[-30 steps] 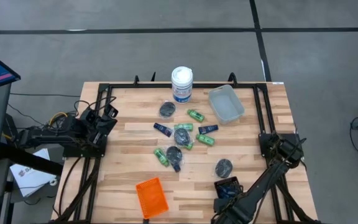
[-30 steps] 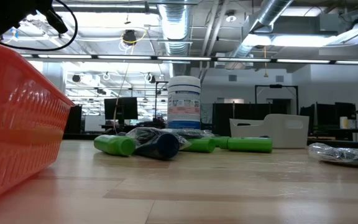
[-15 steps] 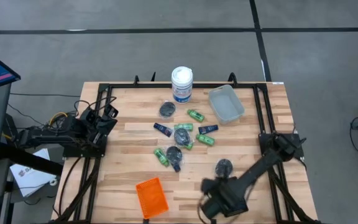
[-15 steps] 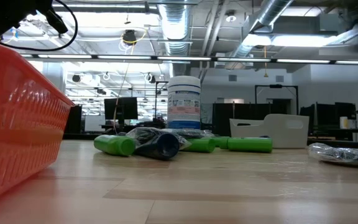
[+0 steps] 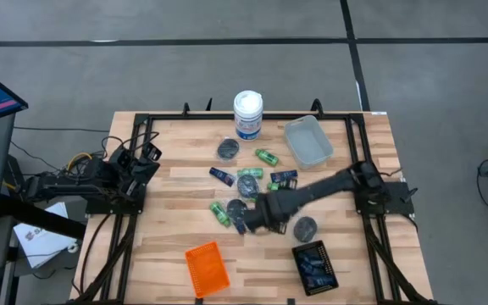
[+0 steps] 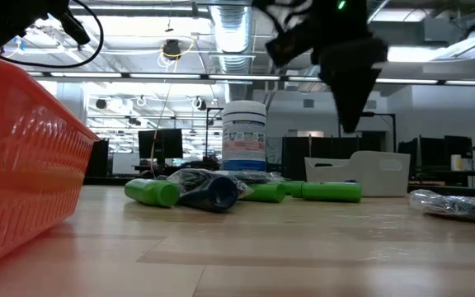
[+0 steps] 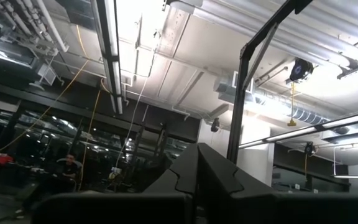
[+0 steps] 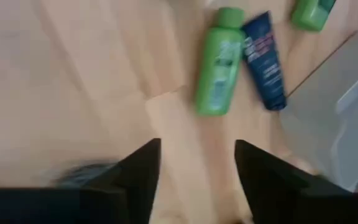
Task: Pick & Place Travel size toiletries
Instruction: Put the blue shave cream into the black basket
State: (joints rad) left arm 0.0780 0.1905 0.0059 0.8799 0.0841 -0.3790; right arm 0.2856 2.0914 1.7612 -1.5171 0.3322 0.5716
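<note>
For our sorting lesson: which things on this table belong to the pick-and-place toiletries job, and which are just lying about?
Job: black tray, green bottles, dark blue tubes, wrapped grey pucks, right gripper open above them.

Lying about: white canister, clear tray, orange tray; left gripper parked at the table's left edge.

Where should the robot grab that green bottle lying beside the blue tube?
Probably across the middle of the green bottle, from straight above: it lies flat, and its narrow sides are free except where the blue tube sits close. The right gripper is open nearby.
</note>
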